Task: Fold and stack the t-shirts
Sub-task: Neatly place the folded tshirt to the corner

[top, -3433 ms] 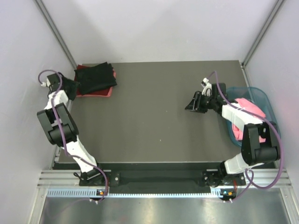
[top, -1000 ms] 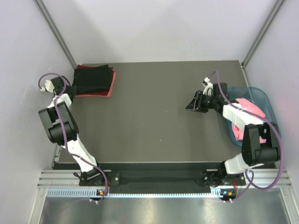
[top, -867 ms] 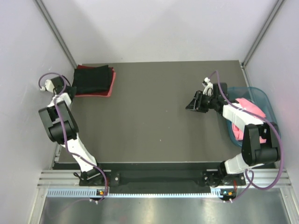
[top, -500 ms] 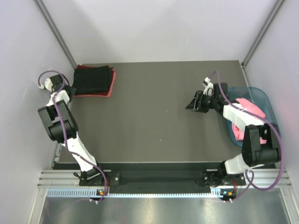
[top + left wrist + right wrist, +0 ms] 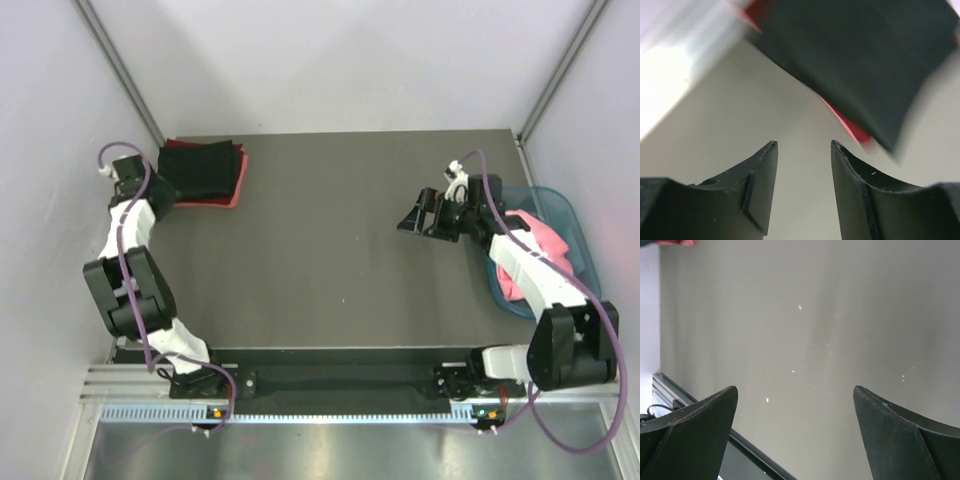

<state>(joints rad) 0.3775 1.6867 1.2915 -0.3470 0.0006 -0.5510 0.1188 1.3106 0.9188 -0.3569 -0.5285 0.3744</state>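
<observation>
From above, the folded black t-shirt [image 5: 203, 170] sat at ten o'clock on the desk [image 5: 330, 270], and a pink t-shirt [image 5: 548, 236] lay in the teal basket [image 5: 583, 245] at three. Left wrist view: the left jaws were half open and empty. Right wrist view: the right jaws were wide open and empty. I think the pink one needed fetching next.

Soft, even overhead light with faint shadows. The left wrist view is motion-blurred, glare whitening its upper left; the black t-shirt [image 5: 865, 65] smears, while the left gripper [image 5: 803, 146] looks sharp.
</observation>
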